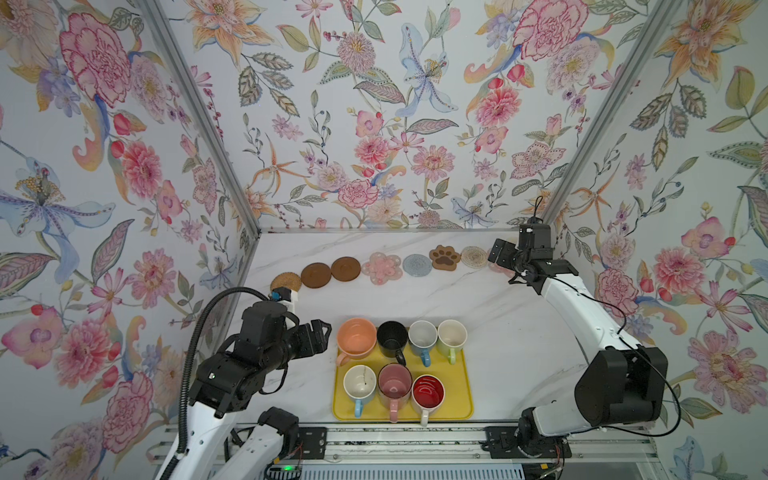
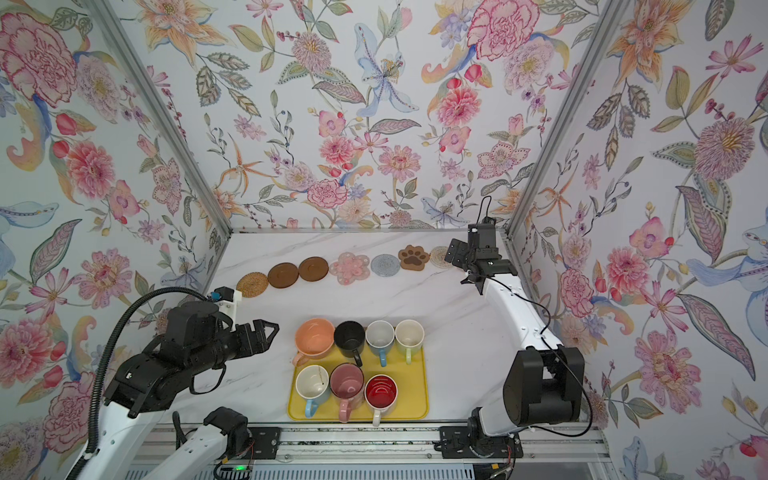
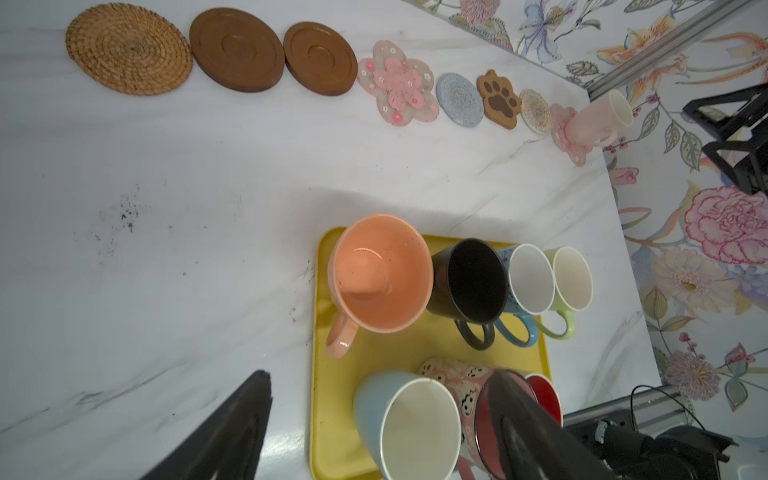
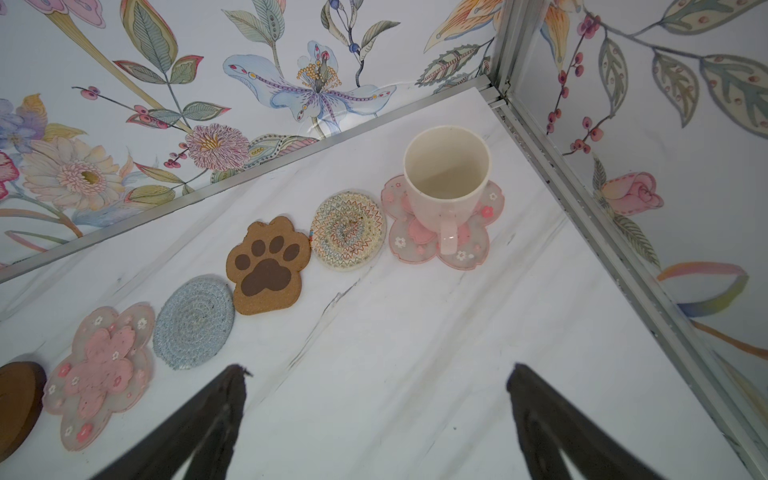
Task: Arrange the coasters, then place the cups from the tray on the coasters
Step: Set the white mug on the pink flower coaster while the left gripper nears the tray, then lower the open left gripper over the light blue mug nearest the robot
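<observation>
The left hand [image 1: 324,333], open and empty, hovered nearest the peach cup [image 1: 356,337], which stood just to its right on the tray [image 1: 459,392]. The right hand [image 4: 378,372], wide open and empty, was well away.

Probably a lab booth: floral-papered panels [image 1: 374,124], aluminium framing [image 1: 205,124], marble-look tabletop [image 1: 478,316].

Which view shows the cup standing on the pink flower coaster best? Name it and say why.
The right wrist view: the cup stands whole, close and upright on the flower coaster. The left wrist view shows the cup small and far off. In both top views the right arm hides it.
</observation>
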You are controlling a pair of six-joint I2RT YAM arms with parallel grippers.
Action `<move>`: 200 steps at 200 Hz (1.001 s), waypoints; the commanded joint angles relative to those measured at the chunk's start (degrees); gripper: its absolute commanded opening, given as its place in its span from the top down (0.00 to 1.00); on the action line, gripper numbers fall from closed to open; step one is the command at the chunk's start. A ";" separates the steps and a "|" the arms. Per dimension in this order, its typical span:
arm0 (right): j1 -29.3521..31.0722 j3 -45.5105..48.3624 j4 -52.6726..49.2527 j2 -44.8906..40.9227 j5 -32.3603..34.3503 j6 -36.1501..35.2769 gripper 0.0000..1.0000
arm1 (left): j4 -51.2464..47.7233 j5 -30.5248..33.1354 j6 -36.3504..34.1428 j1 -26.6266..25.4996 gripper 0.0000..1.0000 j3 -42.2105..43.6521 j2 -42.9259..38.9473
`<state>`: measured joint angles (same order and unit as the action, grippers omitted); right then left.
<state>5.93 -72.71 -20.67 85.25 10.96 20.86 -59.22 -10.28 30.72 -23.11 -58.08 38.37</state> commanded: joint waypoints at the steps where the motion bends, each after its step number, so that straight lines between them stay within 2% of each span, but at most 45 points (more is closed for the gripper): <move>1: 0.76 0.98 1.51 -1.34 1.19 0.41 0.01 | -5.27 -1.02 3.10 -2.74 0.18 2.14 -1.39; 30: 1.43 1.58 1.85 -1.32 1.30 0.53 0.01 | -2.04 -0.10 4.43 -7.19 0.18 3.54 -1.14; 66: 1.83 1.70 1.48 -1.54 1.45 0.62 0.01 | 2.62 2.47 5.37 -15.34 0.19 3.13 3.77; 95: 2.06 2.26 1.33 -1.76 1.52 0.80 0.01 | 0.20 5.82 7.44 -22.22 0.19 2.34 6.74; 134: 2.05 2.76 1.50 -1.55 1.86 0.42 0.01 | -3.54 5.82 12.72 -29.31 0.22 3.17 6.39; 177: 2.05 1.71 0.31 -0.97 1.96 0.08 0.01 | -6.08 10.23 19.57 -41.78 0.23 3.03 9.48; 200: 2.09 1.27 -0.40 -1.05 2.23 -0.03 0.01 | -8.71 9.19 22.52 -44.46 0.24 4.14 9.49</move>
<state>7.55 -70.43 -19.86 84.64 11.66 20.86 -63.46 -2.72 48.16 -64.77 -55.02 48.25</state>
